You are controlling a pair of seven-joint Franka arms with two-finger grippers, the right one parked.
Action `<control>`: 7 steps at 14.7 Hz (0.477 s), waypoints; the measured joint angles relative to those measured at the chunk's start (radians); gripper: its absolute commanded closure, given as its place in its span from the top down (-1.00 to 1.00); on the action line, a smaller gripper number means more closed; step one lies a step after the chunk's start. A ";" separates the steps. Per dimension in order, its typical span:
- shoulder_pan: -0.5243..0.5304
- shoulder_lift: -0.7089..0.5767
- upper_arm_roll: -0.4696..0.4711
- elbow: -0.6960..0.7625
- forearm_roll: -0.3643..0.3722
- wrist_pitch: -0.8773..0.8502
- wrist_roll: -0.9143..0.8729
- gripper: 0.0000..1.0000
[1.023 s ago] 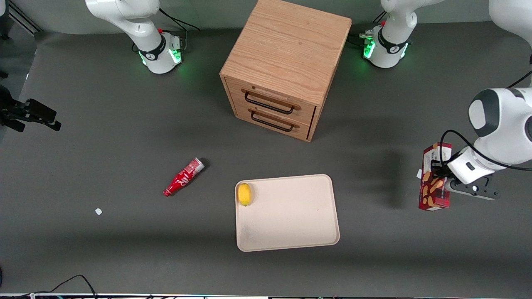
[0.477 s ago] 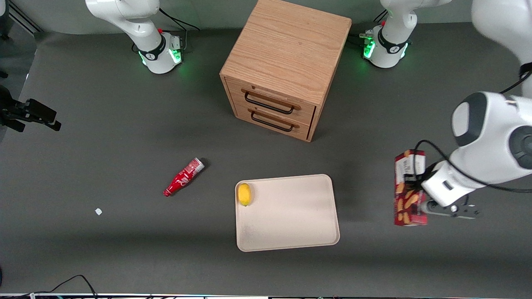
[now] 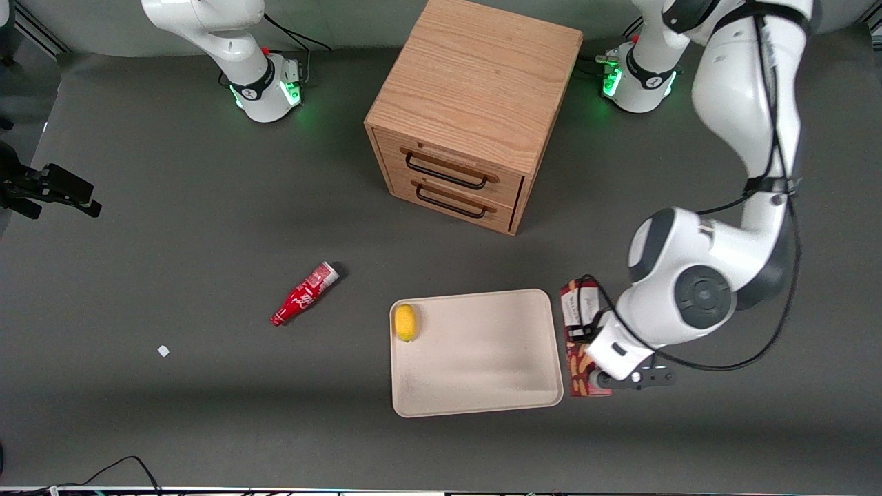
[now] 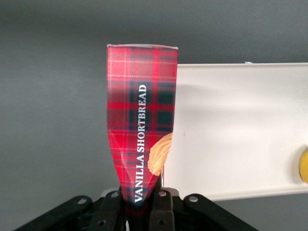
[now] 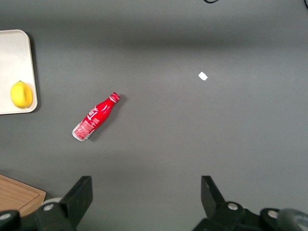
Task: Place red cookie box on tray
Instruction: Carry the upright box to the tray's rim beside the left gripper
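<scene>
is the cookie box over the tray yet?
No. In the front view the red cookie box, clamped in the gripper, hangs just beside the tray, off its rim.

The front view looks steeply down over the whole table (image 3: 172, 207), the left wrist view peers closely past its gripper (image 4: 142, 204), and the right wrist view gazes down, all sharing the tray (image 3: 482, 406).

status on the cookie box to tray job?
Done: the left gripper is shut on the slim red plaid cookie box, held off the table. In hand: the box hangs right beside the large flat beige tray, at its edge toward the working arm. Left: move over the tray, lower, release.
</scene>
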 measured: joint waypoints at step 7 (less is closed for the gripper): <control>-0.131 0.126 0.074 0.020 0.030 0.084 -0.100 -1.00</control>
